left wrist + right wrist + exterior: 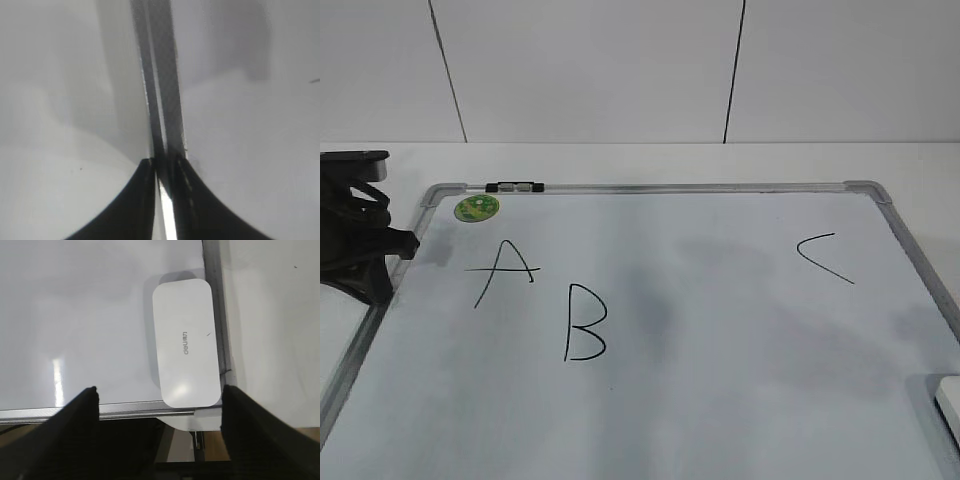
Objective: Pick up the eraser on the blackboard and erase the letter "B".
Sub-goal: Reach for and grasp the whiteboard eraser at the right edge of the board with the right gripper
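I am working in what reads as a lab test bench: a plain white table [620, 160], bare white panelled wall [590, 70] on the far side, and a framed blackboard [720, 400] laid flat.

The exterior view looks down at a slant from the near side across the blackboard [740, 340] toward a white wall at 12 o'clock. The left wrist view sits very close over the blackboard's frame, which runs up from 6 to 12 o'clock. The right wrist view looks almost straight down from higher up at the eraser [186, 342]. That eraser also shows at 4 o'clock in the exterior view.
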Action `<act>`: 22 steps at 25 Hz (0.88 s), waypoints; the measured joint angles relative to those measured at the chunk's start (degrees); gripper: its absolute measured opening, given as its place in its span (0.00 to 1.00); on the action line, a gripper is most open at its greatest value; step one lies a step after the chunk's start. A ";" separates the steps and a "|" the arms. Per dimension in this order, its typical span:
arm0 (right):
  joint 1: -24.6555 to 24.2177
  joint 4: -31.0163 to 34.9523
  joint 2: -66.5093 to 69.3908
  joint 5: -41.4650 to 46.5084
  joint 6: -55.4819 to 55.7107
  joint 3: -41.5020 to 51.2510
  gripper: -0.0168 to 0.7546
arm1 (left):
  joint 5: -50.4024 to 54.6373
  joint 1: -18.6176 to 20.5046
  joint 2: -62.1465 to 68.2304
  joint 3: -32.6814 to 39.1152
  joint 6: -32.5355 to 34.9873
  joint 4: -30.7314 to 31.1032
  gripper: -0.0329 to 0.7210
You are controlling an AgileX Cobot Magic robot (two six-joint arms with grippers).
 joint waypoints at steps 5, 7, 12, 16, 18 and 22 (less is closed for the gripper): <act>0.00 0.05 0.00 0.00 0.00 0.00 0.78 | 0.00 0.00 0.00 0.00 -0.67 0.00 0.10; 0.00 0.14 0.00 0.00 0.00 0.00 0.78 | 0.00 0.00 0.00 0.00 -0.86 -0.10 0.09; 0.00 -0.94 0.43 0.00 0.00 0.00 0.78 | 0.00 0.00 0.00 0.00 -0.99 -0.10 0.09; 0.00 -1.09 2.13 0.00 0.11 0.86 0.83 | 0.00 0.00 0.00 0.00 -1.08 -0.10 0.09; 0.00 -0.56 2.35 -0.22 0.11 2.87 0.86 | 0.00 0.00 0.00 0.00 -1.08 -0.10 0.09; 0.00 -1.47 2.48 -0.63 0.11 8.07 0.88 | 0.00 0.00 0.00 0.00 -1.08 -0.10 0.09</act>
